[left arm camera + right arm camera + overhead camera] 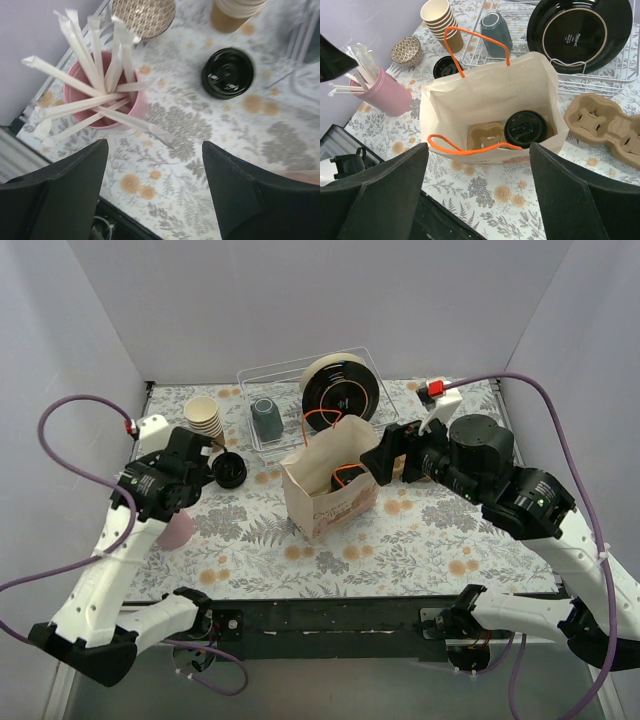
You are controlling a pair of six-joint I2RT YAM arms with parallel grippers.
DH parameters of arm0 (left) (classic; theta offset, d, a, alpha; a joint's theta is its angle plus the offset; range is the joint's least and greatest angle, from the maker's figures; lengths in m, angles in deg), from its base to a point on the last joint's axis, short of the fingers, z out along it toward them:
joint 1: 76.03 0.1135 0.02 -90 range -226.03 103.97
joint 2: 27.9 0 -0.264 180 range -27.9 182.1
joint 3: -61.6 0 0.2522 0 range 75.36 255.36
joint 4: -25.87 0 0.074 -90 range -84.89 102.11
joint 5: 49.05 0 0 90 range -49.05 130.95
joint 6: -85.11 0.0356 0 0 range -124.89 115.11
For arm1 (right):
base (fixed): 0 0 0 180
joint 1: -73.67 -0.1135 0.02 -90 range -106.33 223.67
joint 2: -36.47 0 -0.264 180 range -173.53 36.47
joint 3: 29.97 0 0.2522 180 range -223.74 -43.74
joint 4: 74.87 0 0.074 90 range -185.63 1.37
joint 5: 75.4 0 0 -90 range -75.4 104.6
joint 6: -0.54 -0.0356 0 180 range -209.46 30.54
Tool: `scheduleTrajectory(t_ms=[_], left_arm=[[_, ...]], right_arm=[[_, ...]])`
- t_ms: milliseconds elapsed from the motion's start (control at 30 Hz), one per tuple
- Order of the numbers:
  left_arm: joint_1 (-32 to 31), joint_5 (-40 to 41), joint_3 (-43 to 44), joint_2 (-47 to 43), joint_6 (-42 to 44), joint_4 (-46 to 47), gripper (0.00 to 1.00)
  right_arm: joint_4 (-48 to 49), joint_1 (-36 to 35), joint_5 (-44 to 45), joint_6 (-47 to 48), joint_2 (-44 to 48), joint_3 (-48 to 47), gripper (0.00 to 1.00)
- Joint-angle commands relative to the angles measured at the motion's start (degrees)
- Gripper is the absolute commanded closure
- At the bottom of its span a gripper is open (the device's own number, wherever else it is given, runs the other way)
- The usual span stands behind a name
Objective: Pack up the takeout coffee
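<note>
A white paper bag [490, 95] with orange handles stands open mid-table, also seen in the top view [330, 502]. Inside it, a takeout coffee with a black lid [525, 128] sits in a cardboard carrier [487, 135]. A loose black lid lies on the table left of the bag [229, 470]. My left gripper [154, 150] is open and empty, above the table near that lid [205, 472]. My right gripper [479, 150] is open and empty, above the bag's near side [378, 462].
A pink cup of wrapped straws [107, 95] is beside the left gripper. A stack of lidless paper cups [440, 22], a patterned bowl [405, 50], a wire rack [590, 82] with a grey-blue mug [496, 32] and black plate [580, 35] are behind. A spare cardboard carrier [607, 127] lies right of the bag.
</note>
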Motion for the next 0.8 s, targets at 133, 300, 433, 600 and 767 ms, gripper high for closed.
scheduleTrajectory(t_ms=[133,300,433,600,767], left_arm=[[1.1,5.6,-10.3,-1.1,2.5,5.3,0.32],[1.4,8.2,-13.0,-0.2,4.6,7.8,0.38],[1.5,8.5,-13.2,0.7,6.7,9.8,0.41],[1.7,8.6,-13.1,0.9,8.3,11.6,0.51],[2.0,9.1,-12.1,1.6,8.7,11.6,0.61]], right_arm=[[1.4,0.2,1.7,1.1,3.1,0.6,0.12],[1.5,0.2,1.3,0.9,2.0,-0.7,0.14],[1.5,0.2,1.3,0.8,1.5,-0.9,0.15],[1.6,0.2,1.9,1.3,1.5,-0.9,0.15],[2.1,0.2,2.0,2.1,1.3,-1.3,0.16]])
